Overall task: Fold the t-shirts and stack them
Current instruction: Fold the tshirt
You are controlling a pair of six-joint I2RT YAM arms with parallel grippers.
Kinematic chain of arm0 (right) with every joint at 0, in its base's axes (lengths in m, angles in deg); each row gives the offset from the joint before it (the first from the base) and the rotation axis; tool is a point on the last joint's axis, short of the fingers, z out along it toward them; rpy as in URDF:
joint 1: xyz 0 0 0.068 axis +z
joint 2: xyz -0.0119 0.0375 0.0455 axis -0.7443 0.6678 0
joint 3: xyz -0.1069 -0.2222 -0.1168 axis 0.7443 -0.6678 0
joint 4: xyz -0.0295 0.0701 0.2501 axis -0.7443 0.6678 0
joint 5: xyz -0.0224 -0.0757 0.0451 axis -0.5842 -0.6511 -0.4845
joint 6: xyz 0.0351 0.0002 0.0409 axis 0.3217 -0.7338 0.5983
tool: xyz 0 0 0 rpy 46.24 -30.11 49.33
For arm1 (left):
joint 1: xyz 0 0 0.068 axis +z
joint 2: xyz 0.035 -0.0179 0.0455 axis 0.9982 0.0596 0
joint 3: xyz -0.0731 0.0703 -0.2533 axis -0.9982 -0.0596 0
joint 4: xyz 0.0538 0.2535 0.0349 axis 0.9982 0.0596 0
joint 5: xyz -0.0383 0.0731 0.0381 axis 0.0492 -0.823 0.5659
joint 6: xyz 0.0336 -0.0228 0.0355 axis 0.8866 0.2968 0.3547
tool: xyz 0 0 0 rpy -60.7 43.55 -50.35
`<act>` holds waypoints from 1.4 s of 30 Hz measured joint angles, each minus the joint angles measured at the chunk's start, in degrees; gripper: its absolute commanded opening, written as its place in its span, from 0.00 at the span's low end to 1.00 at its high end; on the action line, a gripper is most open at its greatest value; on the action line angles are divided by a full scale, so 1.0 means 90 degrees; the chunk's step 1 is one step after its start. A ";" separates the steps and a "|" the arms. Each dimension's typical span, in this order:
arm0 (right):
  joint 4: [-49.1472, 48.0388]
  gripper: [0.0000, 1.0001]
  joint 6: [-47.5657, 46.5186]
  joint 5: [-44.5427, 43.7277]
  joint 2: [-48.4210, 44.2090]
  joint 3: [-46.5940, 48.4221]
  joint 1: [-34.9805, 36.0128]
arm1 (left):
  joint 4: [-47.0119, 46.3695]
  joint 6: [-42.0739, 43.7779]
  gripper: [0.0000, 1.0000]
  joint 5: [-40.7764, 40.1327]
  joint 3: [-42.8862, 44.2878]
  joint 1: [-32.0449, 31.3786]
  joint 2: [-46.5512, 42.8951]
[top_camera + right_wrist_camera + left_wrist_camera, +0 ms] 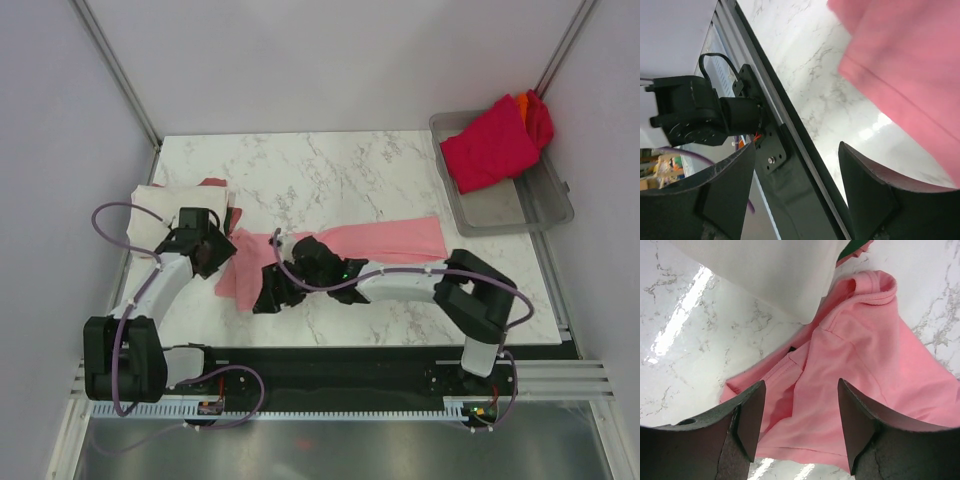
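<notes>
Bench (340,170) first: the pink t-shirt (395,238) lies stretched across it, long axis running left to right, bunched up at its left end. The cream-white t-shirt (158,203) sits just beyond that bunched end. My left fingers (751,420) hang right over that end, spread wide, pink cloth below the gap, gripping nothing. My right fingers (732,190) are off the pink shirt's near edge, wide too and empty, hem up to their right. Left arm's nearer, I'd say.

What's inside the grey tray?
A crimson shirt lies bunched in the tray, an orange one peeking out behind it. Anything underneath them is covered.
</notes>
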 measured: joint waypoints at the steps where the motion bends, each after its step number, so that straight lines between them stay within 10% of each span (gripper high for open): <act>1: 0.0146 0.71 -0.0080 -0.0039 -0.0384 -0.0202 -0.0165 | -0.0007 0.0002 0.67 0.0036 -0.0010 -0.0002 -0.0078; 8: 0.1297 0.66 -0.0911 -0.0223 -0.2523 -0.0959 -0.2314 | -0.0146 0.0044 0.69 0.0374 -0.0444 -0.0129 -0.0733; 21: 0.3417 0.64 -0.2516 -0.0019 -0.1574 0.0313 -0.4153 | -0.0250 0.0325 0.84 0.0984 -0.0845 -0.0151 -0.1100; 42: 0.4187 0.52 -0.2477 -0.3963 -0.0947 -0.0061 -0.4277 | -0.0437 0.0410 0.78 0.0933 0.1280 -0.0942 0.1685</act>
